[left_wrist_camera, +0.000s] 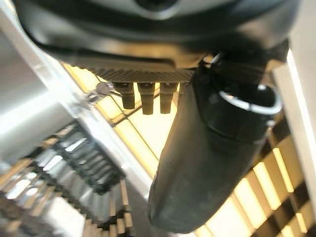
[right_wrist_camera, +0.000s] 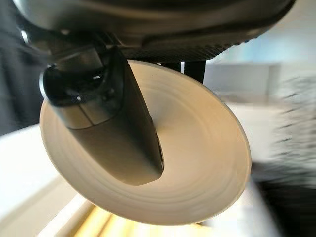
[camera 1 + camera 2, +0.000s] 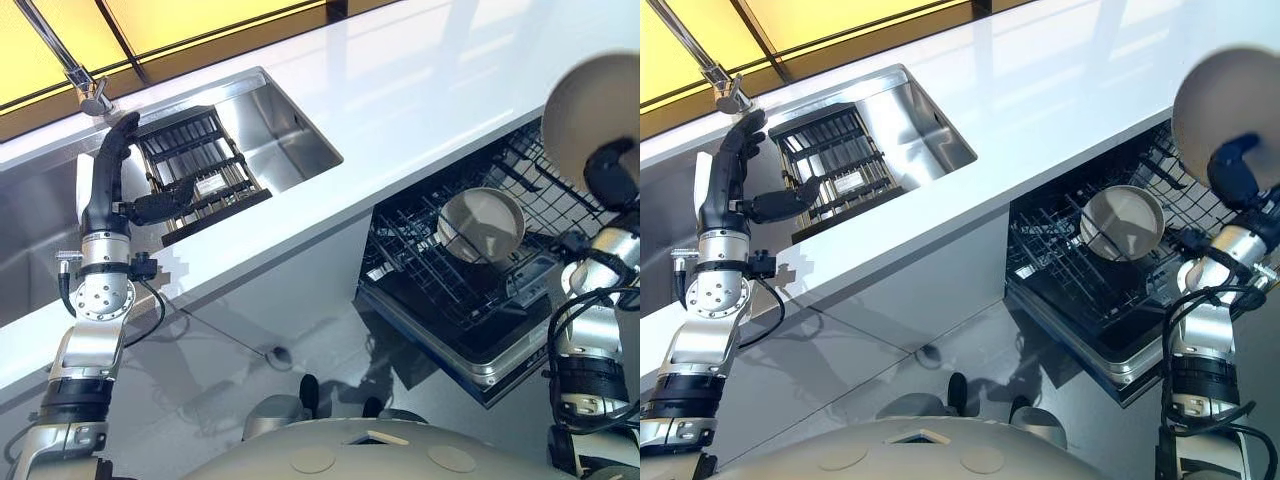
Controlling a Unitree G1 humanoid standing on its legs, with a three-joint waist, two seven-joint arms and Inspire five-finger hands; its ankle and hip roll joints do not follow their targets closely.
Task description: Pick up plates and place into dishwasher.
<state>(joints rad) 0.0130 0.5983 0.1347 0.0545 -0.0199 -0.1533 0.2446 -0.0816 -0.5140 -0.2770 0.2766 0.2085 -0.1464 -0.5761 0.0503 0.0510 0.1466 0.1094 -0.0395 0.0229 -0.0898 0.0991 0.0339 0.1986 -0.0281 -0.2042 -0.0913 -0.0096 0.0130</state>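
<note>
Right hand [image 3: 1236, 170] up over dishwasher rack [image 3: 470, 270], thumb and fingers pinching a cream plate [image 2: 197, 163] by its rim; plate round, smooth, shallow, held clear above counter edge, well apart from rack. Rack = black wire, pulled out under white counter [image 3: 420, 90], open floor in front. One plate [image 3: 482, 224] already standing tilted in rack, pale w/ darker rim. Left hand [image 3: 725, 180] raised over steel sink [image 3: 285, 130], fingers straight, thumb out, holding nothing. Sink w/ rounded corners, shiny walls; inside sits a black slatted drying rack [image 3: 195, 165]. Chrome tap [image 3: 80, 75] at sink's back edge, just above left fingertips. Counter glossy, flat, long straight front edge.
</note>
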